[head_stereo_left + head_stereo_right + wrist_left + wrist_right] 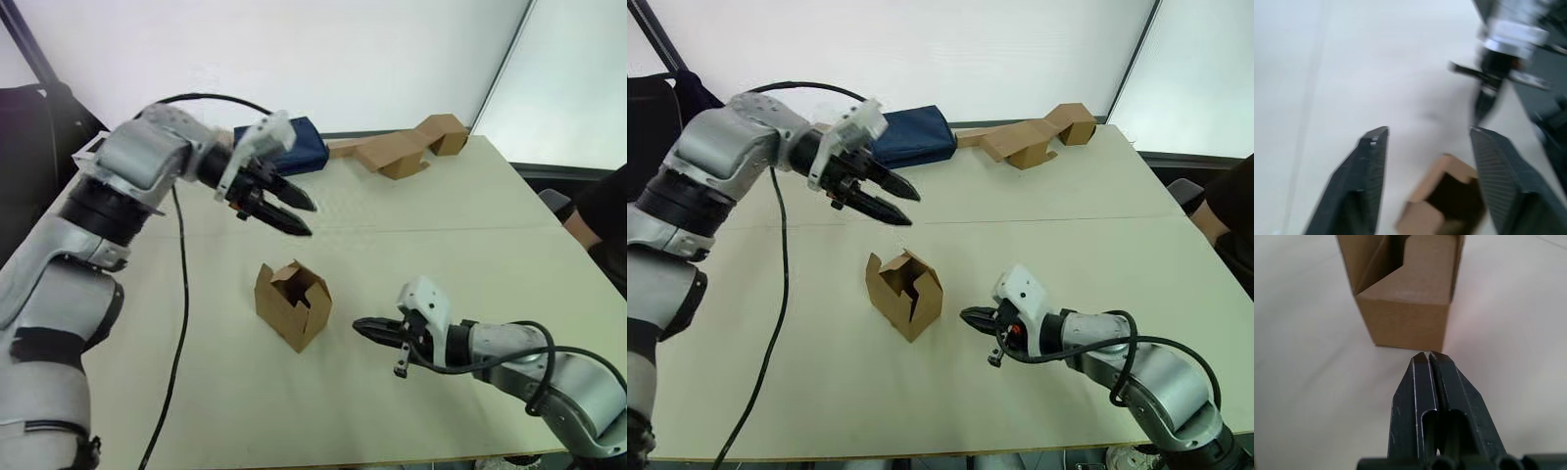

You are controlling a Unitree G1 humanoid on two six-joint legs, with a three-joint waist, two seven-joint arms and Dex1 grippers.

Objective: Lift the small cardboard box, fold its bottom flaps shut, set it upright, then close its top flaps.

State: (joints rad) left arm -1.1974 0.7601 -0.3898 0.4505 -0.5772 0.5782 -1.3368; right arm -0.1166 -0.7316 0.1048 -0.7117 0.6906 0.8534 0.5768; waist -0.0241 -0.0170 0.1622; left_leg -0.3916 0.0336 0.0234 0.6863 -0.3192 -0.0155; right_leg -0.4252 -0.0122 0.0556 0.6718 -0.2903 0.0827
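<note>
The right end effector (965,315) we found closed and empty, just beside the small cardboard box (905,293) standing mid-tabletop (1038,235), top flaps (911,277) partly folded. The left end effector (909,206) hovered above, fingers spread, empty.

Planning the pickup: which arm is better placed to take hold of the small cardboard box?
Probably right. The left gripper hangs open above the small cardboard box; the right gripper sits shut beside it low over the table.

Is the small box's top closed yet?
Not fully. The small cardboard box stands on the table; its top flaps are partly folded, leaving a dark gap.
</note>
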